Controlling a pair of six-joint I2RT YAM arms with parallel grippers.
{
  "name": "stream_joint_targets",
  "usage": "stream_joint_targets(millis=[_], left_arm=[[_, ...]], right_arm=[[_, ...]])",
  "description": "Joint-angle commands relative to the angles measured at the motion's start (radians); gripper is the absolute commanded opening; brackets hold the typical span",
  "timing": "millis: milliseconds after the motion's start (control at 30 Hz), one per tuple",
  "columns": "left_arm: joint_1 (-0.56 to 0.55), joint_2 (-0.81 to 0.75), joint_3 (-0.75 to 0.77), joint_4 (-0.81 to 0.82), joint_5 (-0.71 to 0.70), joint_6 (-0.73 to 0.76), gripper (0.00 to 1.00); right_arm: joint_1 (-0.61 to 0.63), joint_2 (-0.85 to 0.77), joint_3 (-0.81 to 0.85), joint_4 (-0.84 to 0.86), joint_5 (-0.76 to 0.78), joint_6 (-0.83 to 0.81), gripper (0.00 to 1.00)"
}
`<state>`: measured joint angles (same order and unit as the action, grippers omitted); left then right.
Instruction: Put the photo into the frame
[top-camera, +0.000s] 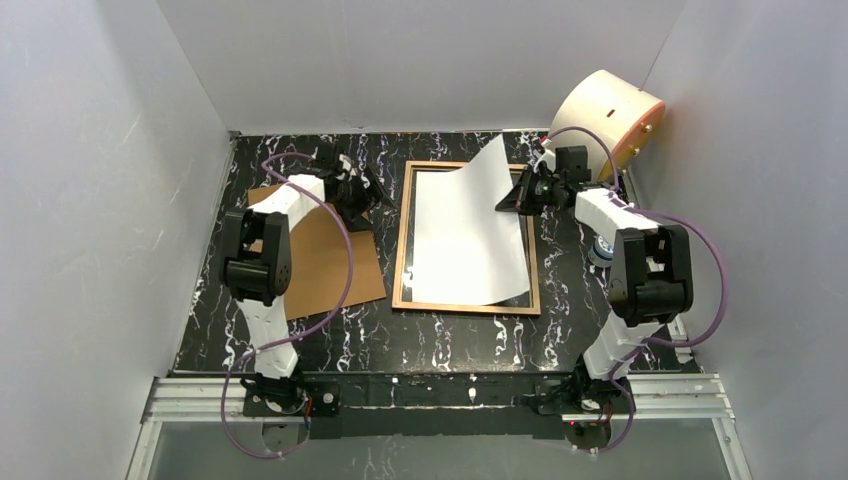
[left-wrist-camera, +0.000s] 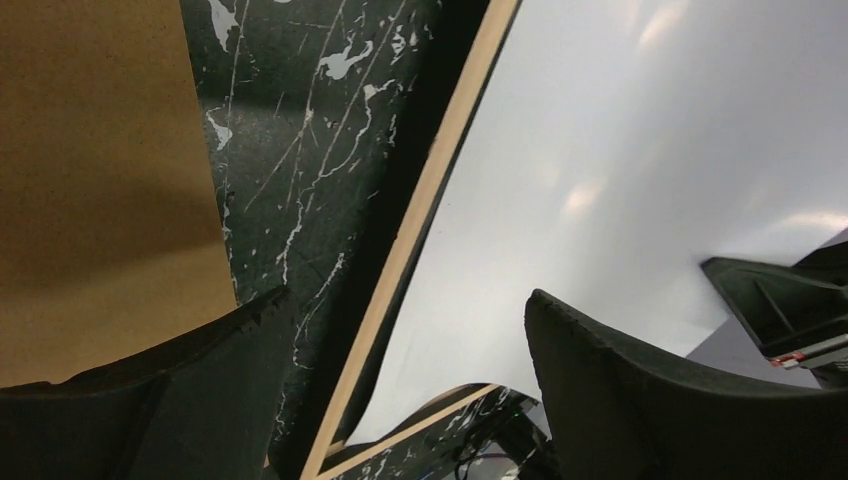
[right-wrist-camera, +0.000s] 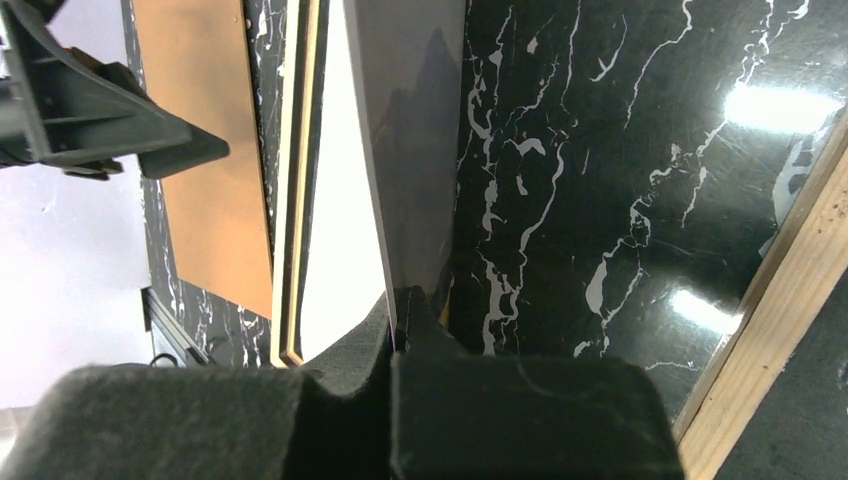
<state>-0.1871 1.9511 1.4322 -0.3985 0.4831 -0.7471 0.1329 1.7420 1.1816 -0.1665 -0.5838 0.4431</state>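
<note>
The frame (top-camera: 402, 240) lies flat in the middle of the table, light brown wood up. The photo (top-camera: 465, 235) lies white back up over its pane, its far right corner lifted. My right gripper (top-camera: 511, 200) is shut on the photo's right edge; in the right wrist view the sheet (right-wrist-camera: 350, 180) runs edge-on out of the pinched fingers (right-wrist-camera: 410, 320). My left gripper (top-camera: 375, 196) is open just left of the frame's far left part, empty. In the left wrist view its fingers (left-wrist-camera: 590, 370) straddle the frame's left rail (left-wrist-camera: 420, 210) and the photo's white back (left-wrist-camera: 620, 180).
A flat brown backing board (top-camera: 325, 250) lies left of the frame, under the left arm; it also shows in the left wrist view (left-wrist-camera: 90, 170). A round pale wooden box (top-camera: 605, 115) rests on its side at the far right corner. Grey walls enclose three sides.
</note>
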Motion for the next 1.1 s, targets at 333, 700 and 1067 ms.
stream_joint_targets(millis=[333, 700, 1067], left_arm=[[-0.044, 0.126, 0.061, -0.001, 0.01, 0.07, 0.7], [-0.045, 0.168, 0.073, 0.011, 0.028, 0.08, 0.59], [-0.05, 0.174, 0.06, 0.015, 0.022, 0.064, 0.56]], right_arm=[[-0.002, -0.065, -0.053, 0.125, 0.108, 0.024, 0.01], [-0.002, -0.015, -0.074, 0.097, 0.01, -0.004, 0.01], [-0.002, 0.039, -0.025, 0.067, 0.015, -0.031, 0.11]])
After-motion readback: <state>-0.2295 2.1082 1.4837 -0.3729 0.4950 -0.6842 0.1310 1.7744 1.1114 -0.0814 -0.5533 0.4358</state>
